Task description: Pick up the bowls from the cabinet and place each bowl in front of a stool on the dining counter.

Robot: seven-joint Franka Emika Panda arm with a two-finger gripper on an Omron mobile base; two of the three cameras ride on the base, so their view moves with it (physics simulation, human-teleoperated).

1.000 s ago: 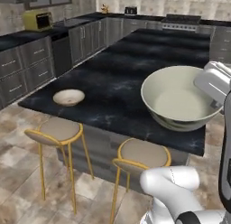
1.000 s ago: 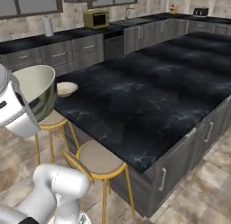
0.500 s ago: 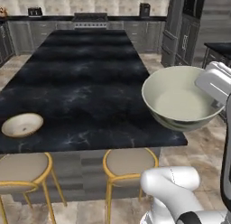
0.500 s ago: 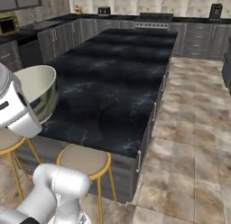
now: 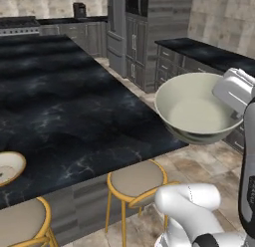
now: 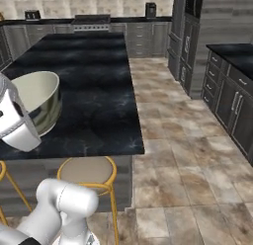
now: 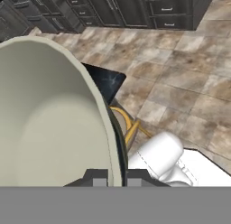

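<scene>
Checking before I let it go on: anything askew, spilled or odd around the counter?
Nothing spilled or damaged. The deep bowl is held in the shut gripper, in the air by the dining counter's corner. The shallow bowl sits upright on the counter.

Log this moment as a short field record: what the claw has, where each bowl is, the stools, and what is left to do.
claw: shut on the rim of the deep bowl
deep bowl: held in the air, by the counter corner, close to the robot
shallow bowl: on the counter, near its front edge, by the left stool
left to do: set the deep bowl on the counter in front of the right stool
</scene>
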